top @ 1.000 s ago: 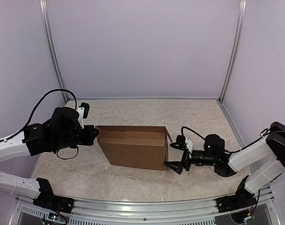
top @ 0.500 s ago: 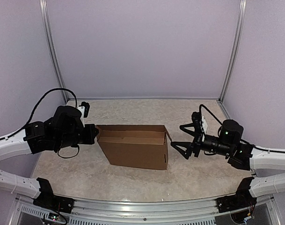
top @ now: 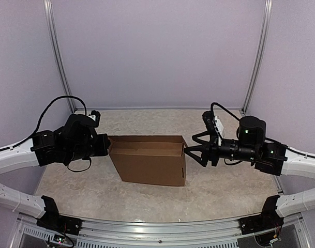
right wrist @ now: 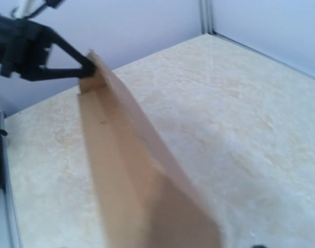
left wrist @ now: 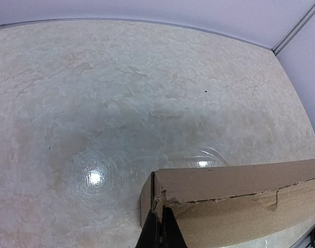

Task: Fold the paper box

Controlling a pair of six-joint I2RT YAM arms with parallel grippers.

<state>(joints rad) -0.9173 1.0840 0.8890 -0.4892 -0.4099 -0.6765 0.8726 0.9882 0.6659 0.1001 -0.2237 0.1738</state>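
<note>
Cardboard box (top: 152, 165) is standing upright in the middle of the worktop (top: 219, 191), between the two arms. The left arm's fingers (left wrist: 170, 235) are pinching its top left corner, closed tight on the cardboard. The right arm's fingers (top: 192, 153) are hovering spread apart just beside the top right corner, gripping nothing.

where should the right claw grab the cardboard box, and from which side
Grip the thin wall at the top right corner of the cardboard box, coming in level from the right. The box stands upright with the left claw shut on its left end, so the right end is free and its thin edge faces the open right claw.
</note>
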